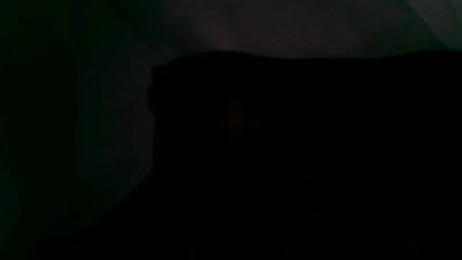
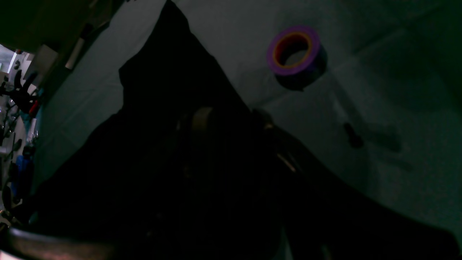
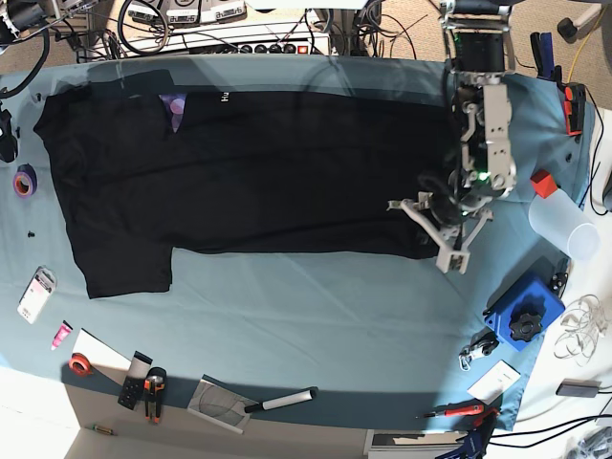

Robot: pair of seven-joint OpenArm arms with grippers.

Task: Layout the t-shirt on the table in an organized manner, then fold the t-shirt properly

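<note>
The black t-shirt lies folded in half lengthwise across the far half of the desk. The left gripper sits at its hem corner, jaws closed, apparently pinching fabric. The right gripper's jaws are partly open. Layout looks near complete; the next move probably calls for pulling that hem corner to straighten the shirt.

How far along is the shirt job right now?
Layout looks mostly done: the t-shirt lies folded in half lengthwise, graphic side apparently up, across the table. In hand: the left tool sits at the shirt's hem corner, shut, apparently on the cloth. A lengthwise fold shows already, so the rest of the folding is left.
</note>
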